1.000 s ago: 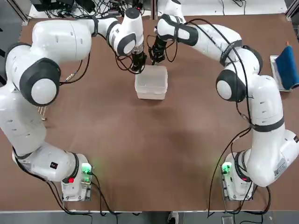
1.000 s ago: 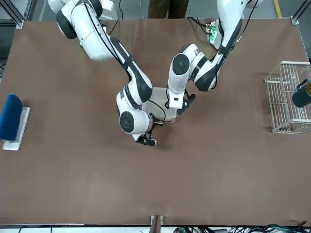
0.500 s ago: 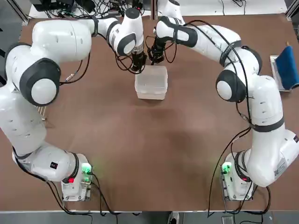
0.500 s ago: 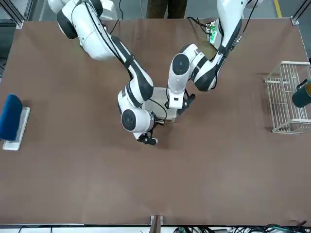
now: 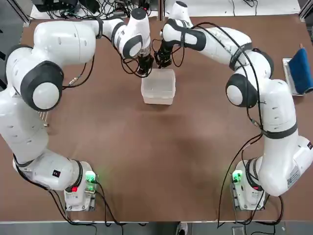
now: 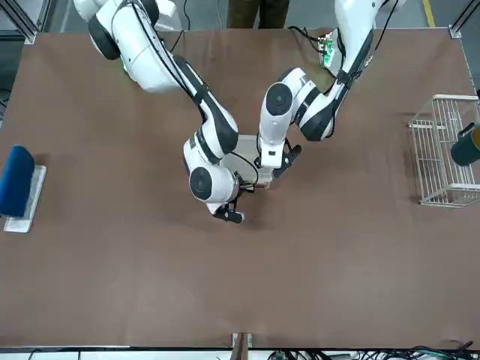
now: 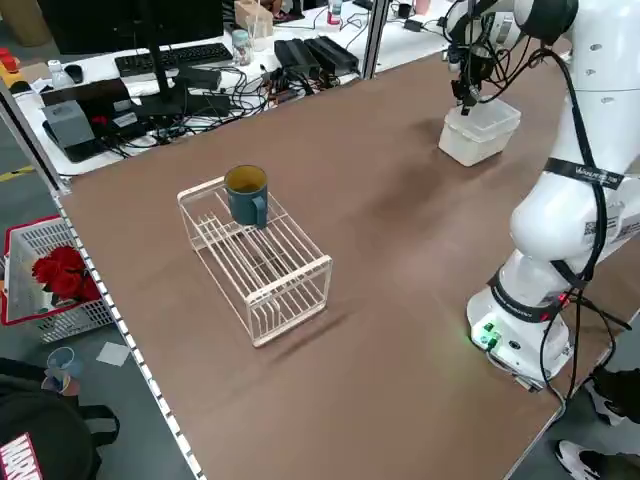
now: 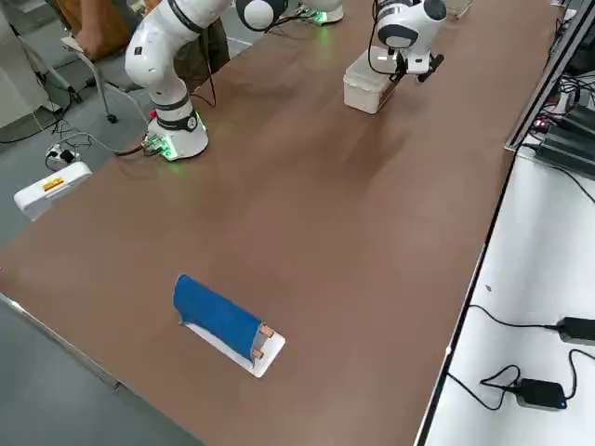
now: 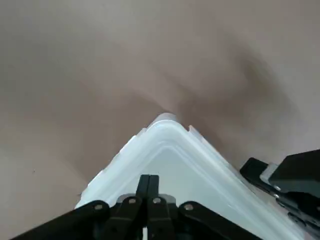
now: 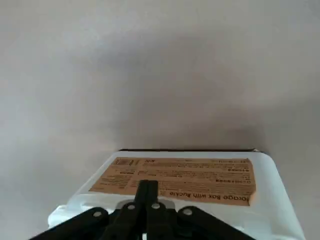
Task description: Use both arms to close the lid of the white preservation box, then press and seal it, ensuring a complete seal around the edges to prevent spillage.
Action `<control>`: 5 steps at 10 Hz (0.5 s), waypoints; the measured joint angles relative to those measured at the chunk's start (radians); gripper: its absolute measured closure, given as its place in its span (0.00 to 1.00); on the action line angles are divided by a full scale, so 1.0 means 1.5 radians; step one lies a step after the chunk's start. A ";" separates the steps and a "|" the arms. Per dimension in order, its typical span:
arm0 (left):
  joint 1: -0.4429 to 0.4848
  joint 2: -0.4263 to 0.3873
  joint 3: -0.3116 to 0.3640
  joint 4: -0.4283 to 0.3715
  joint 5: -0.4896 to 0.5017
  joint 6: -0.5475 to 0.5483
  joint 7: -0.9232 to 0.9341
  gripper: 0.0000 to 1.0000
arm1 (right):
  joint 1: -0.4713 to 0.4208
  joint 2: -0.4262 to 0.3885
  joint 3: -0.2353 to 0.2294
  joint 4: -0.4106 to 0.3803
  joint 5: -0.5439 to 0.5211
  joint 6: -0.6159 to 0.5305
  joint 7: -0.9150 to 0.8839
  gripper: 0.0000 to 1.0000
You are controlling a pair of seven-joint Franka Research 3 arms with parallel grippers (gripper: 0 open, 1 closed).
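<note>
Top view at upper centre: the white box (image 5: 158, 86) sits on the brown worktop (image 5: 161, 156) with its lid (image 5: 160, 83) down flat over it, and both arms reach in to its far edge. Coming from the left of that picture, the left gripper (image 5: 145, 69) stands over the box's upper-left corner; the right gripper (image 5: 164, 60) hangs just beside it, over the upper edge near the middle. Both sets of fingers are pressed together with nothing between them (the wrist cameras show each pair as a single dark blade). In the left wrist view the fingers (image 9: 148, 186) rest at the raised rim of one rounded lid corner. In the right wrist view the fingers (image 10: 146, 192) point at a brown printed label (image 10: 175, 178) on the box.

Across the worktop in the front view, a wire rack (image 6: 442, 154) stands at the right edge with a dark teal mug (image 6: 466, 145) on top. A blue object on a white base (image 6: 18, 186) lies at the left edge of that same picture. Well apart from both, the box stays near the worktop's middle.
</note>
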 joint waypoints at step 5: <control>0.000 0.000 0.000 0.000 0.000 0.003 -0.001 0.99 | 0.001 -0.001 0.001 -0.001 -0.003 -0.002 0.004 0.99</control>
